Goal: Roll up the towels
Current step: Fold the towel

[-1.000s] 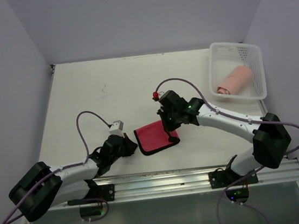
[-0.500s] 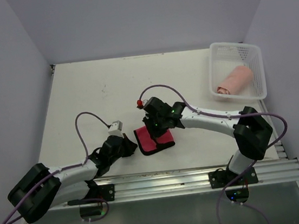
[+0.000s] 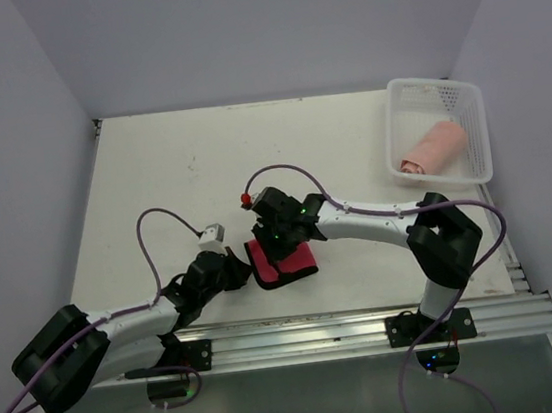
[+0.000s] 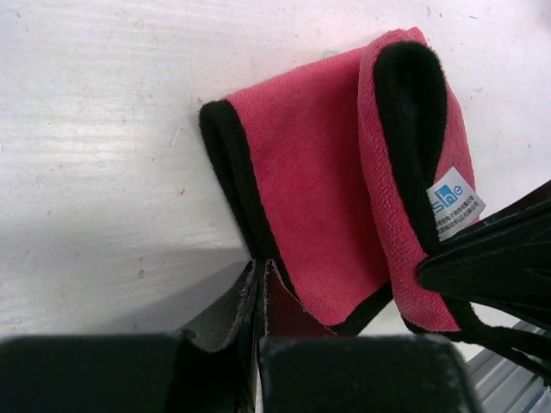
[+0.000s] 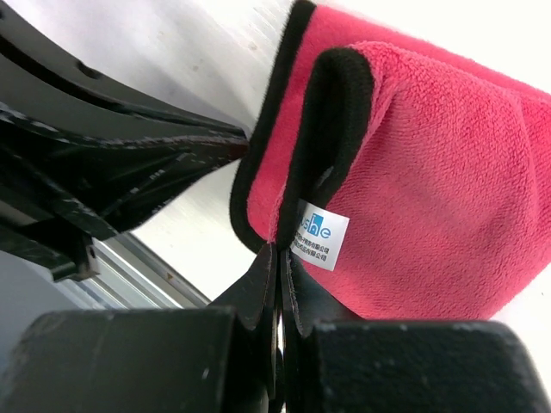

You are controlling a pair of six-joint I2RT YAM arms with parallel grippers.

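Observation:
A small red cloth with black trim [image 3: 288, 263] lies near the table's front edge, its right side lifted and curled leftward over itself. My right gripper [image 3: 279, 249] is shut on that curled trim beside the white tag [image 5: 320, 232], as the right wrist view [image 5: 277, 249] shows. My left gripper [image 3: 244, 269] is shut at the cloth's near-left corner [image 4: 260, 268], where the trim runs in between the tips. The left wrist view shows the red face [image 4: 318, 189] and the fold with the tag [image 4: 454, 202]. The salmon-pink towel [image 3: 435, 147] lies rolled in the basket.
The white perforated basket [image 3: 432, 82] stands at the table's far right corner. An aluminium rail [image 3: 302, 334] runs along the near edge just in front of the cloth. Purple cables loop above both wrists. Walls close in the left, back and right sides.
My right gripper has swept left with the cloth's right edge, curling it over the rest so the cloth looks narrower. The left gripper has stayed at the left corner.

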